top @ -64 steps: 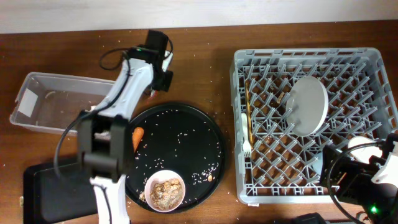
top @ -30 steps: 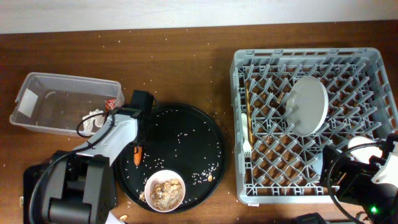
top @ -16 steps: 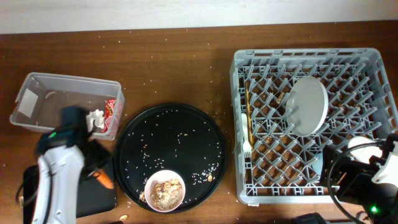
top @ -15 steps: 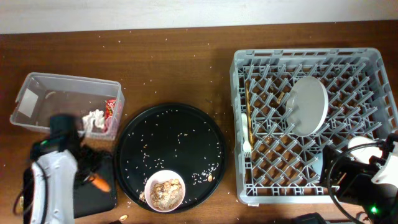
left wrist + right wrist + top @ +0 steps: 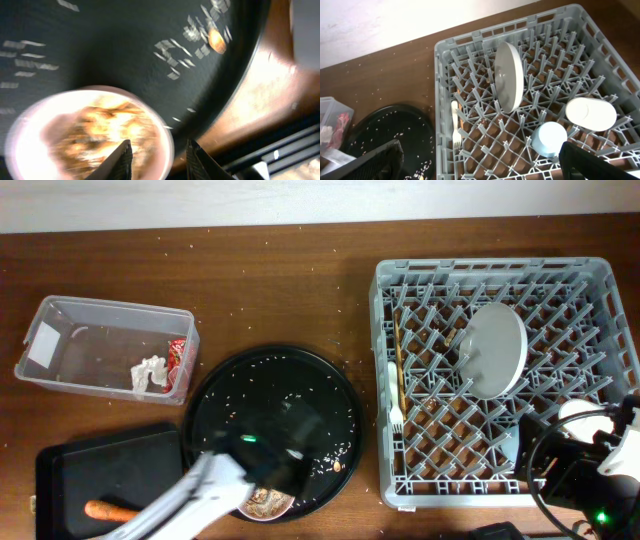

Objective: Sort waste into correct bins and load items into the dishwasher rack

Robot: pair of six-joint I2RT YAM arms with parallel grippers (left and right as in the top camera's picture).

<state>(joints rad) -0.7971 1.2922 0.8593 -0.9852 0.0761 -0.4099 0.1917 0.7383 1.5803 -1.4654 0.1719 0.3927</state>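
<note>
Left end effector (image 5: 157,150), fingers spread and empty, straddles the rim of the bowl (image 5: 22,125) of scraps (image 5: 100,132) near the worktop's (image 5: 255,100) front edge; the tub (image 5: 100,330) label (image 5: 42,347) is too small to read.

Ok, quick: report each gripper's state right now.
Left gripper: open, holding nothing, just above the white bowl.
Right gripper: open, holding nothing.

Overhead faces straight down; right wrist obliquely shares its rack (image 5: 490,265) (image 5: 439,100).

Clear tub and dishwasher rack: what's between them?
The round black tray, strewn with rice-like grains; the overhead view shows it.
</note>
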